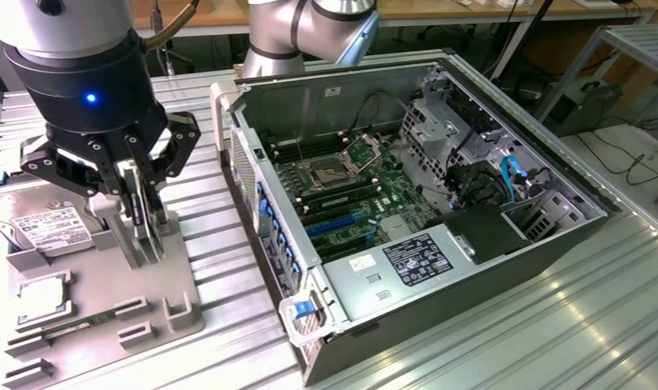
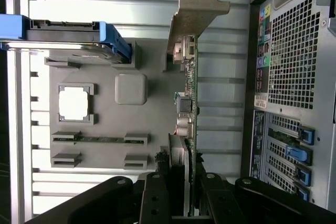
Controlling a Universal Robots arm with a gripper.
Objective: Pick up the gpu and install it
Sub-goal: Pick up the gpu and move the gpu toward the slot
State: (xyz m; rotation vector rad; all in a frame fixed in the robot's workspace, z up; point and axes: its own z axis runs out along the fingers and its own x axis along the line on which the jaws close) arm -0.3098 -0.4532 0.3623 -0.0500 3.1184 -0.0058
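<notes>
The gpu [image 1: 145, 221] is a thin green card standing on edge over the grey fixture tray [image 1: 188, 280] at the exterior view's left. My gripper [image 1: 137, 199] comes down on it from above and is shut on its upper edge, one finger on each face. The wrist view looks along the gpu [image 2: 192, 103], with its silver end bracket [image 2: 197, 6] at the far end and my gripper [image 2: 184, 184] clamped around the near end. I cannot tell whether the card's lower edge still rests in the tray's slot.
On the grey fixture tray [image 2: 152, 114] lie a hard drive [image 1: 42, 223] in a blue frame [image 2: 68, 38], a square processor [image 1: 42, 296] and a RAM stick [image 1: 80, 325]. The open computer case [image 1: 491, 268] lies to the exterior view's right, motherboard [image 1: 340, 191] up, its perforated rear panel [image 2: 294, 72] close beside the card.
</notes>
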